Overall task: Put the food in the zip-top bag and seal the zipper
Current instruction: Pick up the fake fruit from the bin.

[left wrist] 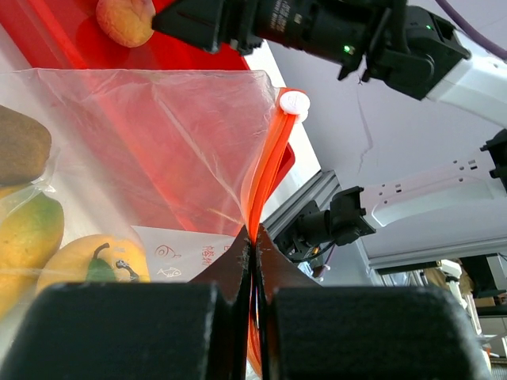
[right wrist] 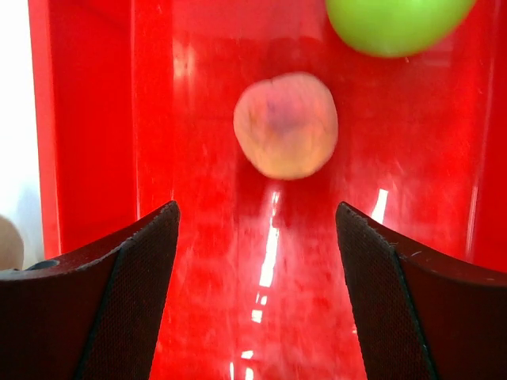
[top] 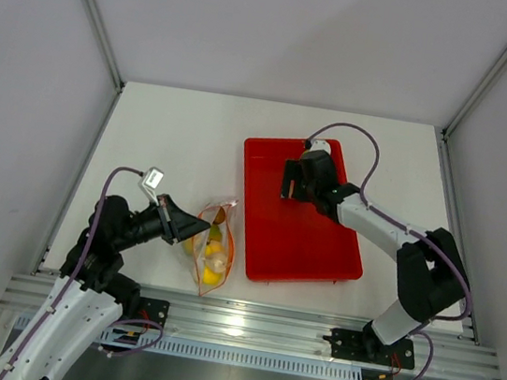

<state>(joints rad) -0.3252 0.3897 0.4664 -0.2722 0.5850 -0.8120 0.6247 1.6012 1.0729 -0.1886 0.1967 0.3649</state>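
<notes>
The clear zip-top bag (top: pixel 213 246) lies on the table left of the red tray. My left gripper (left wrist: pixel 253 241) is shut on its orange-red zipper (left wrist: pixel 265 170), holding the mouth up; in the top view this gripper (top: pixel 197 227) sits at the bag's left edge. Inside the bag lie a brown piece (left wrist: pixel 20 146), a mango (left wrist: pixel 28 229) and a yellow pear-like piece (left wrist: pixel 95 261). My right gripper (right wrist: pixel 257 214) hangs open over the tray with nothing between its fingers. A peach (right wrist: pixel 285 125) lies just ahead of it and a green apple (right wrist: pixel 392 24) farther on.
The red tray (top: pixel 307 245) takes up the table's middle right, and my right gripper (top: pixel 286 183) reaches over its far left part. A white slider (left wrist: pixel 294 103) sits at the zipper's far end. Aluminium rails run along the table's near edge.
</notes>
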